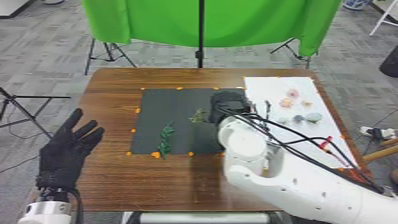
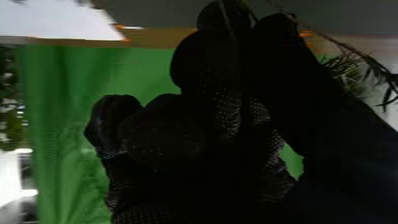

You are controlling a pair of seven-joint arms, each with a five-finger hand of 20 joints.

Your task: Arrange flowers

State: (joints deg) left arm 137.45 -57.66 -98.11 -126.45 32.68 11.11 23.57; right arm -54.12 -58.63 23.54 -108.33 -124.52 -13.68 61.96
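Our right robot hand (image 1: pixel 228 102) is over the far right of the dark mat (image 1: pixel 169 105), seemingly pinching a thin sprig (image 1: pixel 197 117). Nearer and left lies a leafy stem (image 1: pixel 166 136). On the white sheet (image 1: pixel 266 85) to the right we've got a pink flower (image 1: pixel 293 93) and other blooms (image 1: pixel 314 117). Left robot hand (image 1: pixel 64 155): spread, near left. Looks like we're placing greenery, so next we'd line the sprig up and let go gently.
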